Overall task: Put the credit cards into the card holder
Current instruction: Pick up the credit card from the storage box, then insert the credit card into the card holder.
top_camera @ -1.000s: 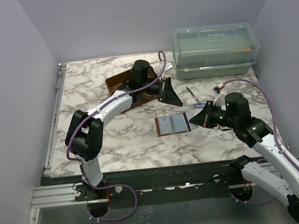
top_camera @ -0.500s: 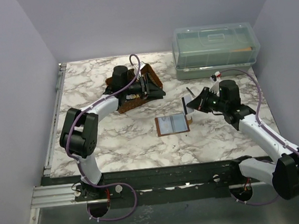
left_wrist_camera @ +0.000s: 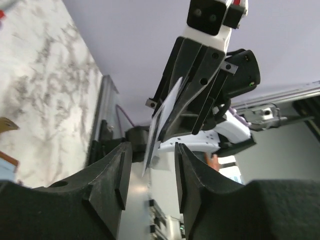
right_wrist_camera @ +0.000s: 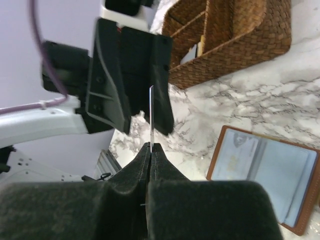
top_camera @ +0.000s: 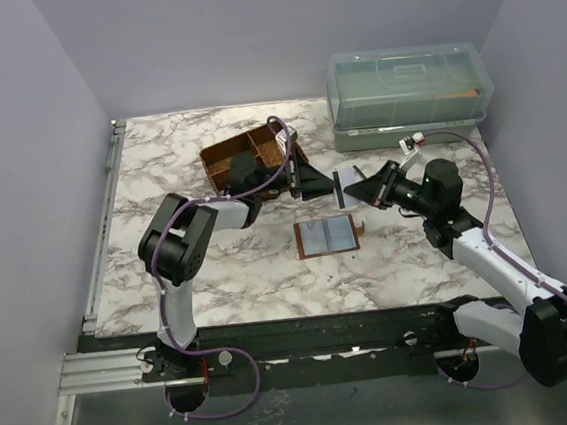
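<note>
Slippage worries us: our right claw (top_camera: 359,187) pinches a credit card (top_camera: 339,187) edge-on at the mouth of our wide left claw (top_camera: 313,182), beyond the card holder (top_camera: 328,236) lying open toward the bench's (top_camera: 159,174) near edge, so a mistimed release could drop it.

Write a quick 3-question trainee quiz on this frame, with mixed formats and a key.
1. True or false: the right gripper is shut on a credit card, holding it off the table.
2. Fill in: the left gripper, facing that card, has its jaws ___.
3. Pick one: the card holder is
A) lying open on the table
B) folded shut on the table
C) held in the left gripper

Key: 1 true; 2 open; 3 A.
</note>
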`<state>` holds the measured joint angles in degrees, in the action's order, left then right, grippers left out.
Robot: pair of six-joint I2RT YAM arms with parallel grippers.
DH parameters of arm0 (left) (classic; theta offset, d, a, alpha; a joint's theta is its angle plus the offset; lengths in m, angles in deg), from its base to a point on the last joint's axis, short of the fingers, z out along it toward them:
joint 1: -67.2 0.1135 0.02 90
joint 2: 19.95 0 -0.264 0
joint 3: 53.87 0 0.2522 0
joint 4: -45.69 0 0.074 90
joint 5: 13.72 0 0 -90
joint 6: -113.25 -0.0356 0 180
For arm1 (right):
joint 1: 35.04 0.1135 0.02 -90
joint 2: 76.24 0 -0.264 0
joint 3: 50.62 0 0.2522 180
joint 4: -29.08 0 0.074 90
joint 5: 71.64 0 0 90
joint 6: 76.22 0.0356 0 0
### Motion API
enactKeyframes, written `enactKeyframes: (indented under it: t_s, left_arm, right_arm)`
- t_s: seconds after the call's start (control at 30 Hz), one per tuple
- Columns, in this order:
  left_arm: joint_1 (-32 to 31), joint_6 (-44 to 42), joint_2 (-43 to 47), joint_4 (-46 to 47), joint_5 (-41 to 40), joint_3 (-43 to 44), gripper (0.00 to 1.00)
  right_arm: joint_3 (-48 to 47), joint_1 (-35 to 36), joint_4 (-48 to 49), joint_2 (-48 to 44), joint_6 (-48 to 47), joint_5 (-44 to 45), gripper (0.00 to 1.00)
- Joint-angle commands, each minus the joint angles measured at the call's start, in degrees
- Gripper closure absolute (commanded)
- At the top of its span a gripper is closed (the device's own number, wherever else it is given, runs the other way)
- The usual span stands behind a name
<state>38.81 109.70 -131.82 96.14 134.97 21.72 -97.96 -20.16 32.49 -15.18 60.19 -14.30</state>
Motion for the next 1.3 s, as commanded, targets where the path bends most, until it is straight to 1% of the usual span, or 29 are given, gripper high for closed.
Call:
enactKeyframes:
  t_s: [0.0, 0.13, 0.23, 0.27, 0.47, 0.57, 0.7, 0.73, 0.8, 0.87, 0.9, 0.93, 1.0, 1.07, 1.1, 1.13, 1.17, 1.2, 1.27]
  left_arm:
    - [-1.95, 16.34, -5.97, 26.42, -3.01, -2.4, 0.56]
    - [-3.29, 11.46, -3.29, 22.44, -4.02, -3.9, 0.56]
    - [-4.23, 4.07, 0.46, 15.09, -4.76, -5.0, 0.59]
    - [-4.31, 3.14, 1.24, 13.93, -5.16, -5.51, 0.6]
    - [-4.61, 2.49, 2.01, 13.51, -7.1, -6.44, 0.73]
    - [-5.06, 2.98, 1.79, 13.4, -7.29, -6.36, 0.78]
    - [-5.57, 1.34, 2.89, 12.21, -7.54, -6.46, 0.83]
    - [-5.5, 1.04, 3.03, 11.65, -7.48, -6.45, 0.87]
    - [-5.54, 0.44, 3.15, 10.31, -7.15, -6.01, 1.0]
    - [-5.4, -0.98, 3.26, 7.61, -6.72, -5.32, 1.0]
    - [-5.27, -2.29, 3.55, 5.87, -6.67, -5.23, 1.0]
    - [-5.21, -3.82, 3.96, 3.31, -6.71, -5.15, 1.0]
    - [-4.99, -8.36, 5.26, -4.66, -6.98, -4.65, 1.0]
    - [-4.61, -17.07, 7.63, -19.98, -9.55, -3.54, 1.0]
    - [-4.5, -22.76, 8.93, -30.05, -11.73, -1.69, 1.0]
    - [-4.49, -28.09, 9.81, -39.46, -14.08, 0.24, 1.0]
    - [-4.46, -32.9, 10.51, -47.67, -16.61, 2.12, 1.0]
    - [-4.32, -36.33, 10.94, -53.87, -18.59, 3.67, 1.0]
    - [-4.09, -40.6, 12.17, -60.8, -20.88, 5.01, 1.0]
  right_arm:
    - [2.38, -0.2, 8.3, -2.3, 3.02, -1.73, 1.0]
    - [2.96, -0.2, 6.73, -2.41, 3.44, -0.42, 1.0]
    - [3.69, -0.2, 6.19, -3.33, 3.95, 0.93, 1.0]
    - [3.82, -0.2, 5.79, -3.74, 4.01, 1.28, 1.0]
    - [5.37, -0.2, 6.7, -4.81, 5.44, 0.32, 1.0]
    - [6.29, -0.2, 7.77, -5.27, 5.96, 0.75, 1.0]
    - [5.56, -0.2, 6.73, -4.66, 5.71, 0.93, 1.0]
    - [5.78, -0.2, 7.45, -4.43, 5.97, 0.86, 1.0]
    - [6.38, -0.17, 8.06, -4.26, 6.36, 0.76, 1.0]
    - [6.2, -0.2, 5.99, -4.89, 5.51, 0.98, 1.0]
    - [5.93, -0.2, 3.97, -5.55, 4.7, 2.31, 0.98]
    - [5.56, -0.22, 1.27, -6.33, 3.48, 3.13, 0.93]
    - [4.41, -0.2, -5.68, -8.21, 0.29, 7.97, 0.76]
    - [2.4, -0.2, -13.93, -9.46, -3.68, 12.82, 0.55]
    - [1.4, -0.2, -17.69, -9.55, -5.74, 14.67, 0.49]
    - [0.31, -0.24, -21.57, -9.27, -7.72, 16.17, 0.45]
    - [-0.41, -0.2, -24.09, -8.85, -9.71, 16.94, 0.44]
    - [-0.85, -0.2, -25.5, -8.47, -11.36, 17.15, 0.42]
    - [-1.41, -0.2, -27.09, -7.05, -14.49, 15.7, 0.39]
